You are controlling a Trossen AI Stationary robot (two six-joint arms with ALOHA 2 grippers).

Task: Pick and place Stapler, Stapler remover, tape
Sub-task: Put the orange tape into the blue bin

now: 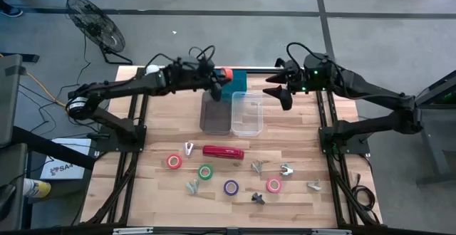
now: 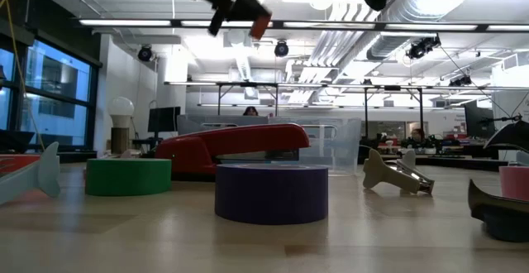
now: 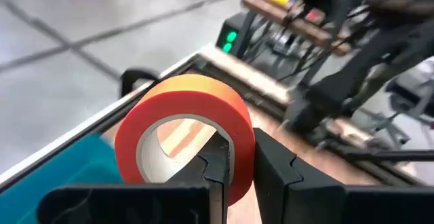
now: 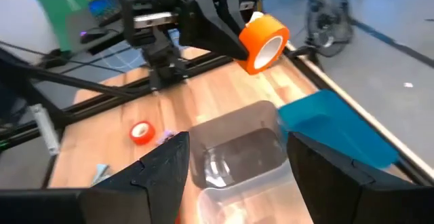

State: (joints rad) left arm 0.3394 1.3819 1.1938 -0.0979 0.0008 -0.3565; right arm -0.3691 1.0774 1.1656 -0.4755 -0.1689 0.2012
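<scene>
- The left tool (image 3: pixel 234 166) is pinching the wall of an orange tape roll (image 3: pixel 186 125): light, stiff, smooth.
- The right tool (image 4: pixel 234 166) hangs open and empty, over the clear bins (image 1: pixel 246 112).

We hold left gripper (image 1: pixel 217 80) raised, fingers clamped; right gripper (image 1: pixel 278 87) raised alongside, fingers spread.

Wooden table (image 1: pixel 164 199): three bins (image 1: pixel 246 112), red stapler (image 1: pixel 223 152), tape rolls (image 1: pixel 205 171), staple removers (image 1: pixel 257 167) scattered.
</scene>
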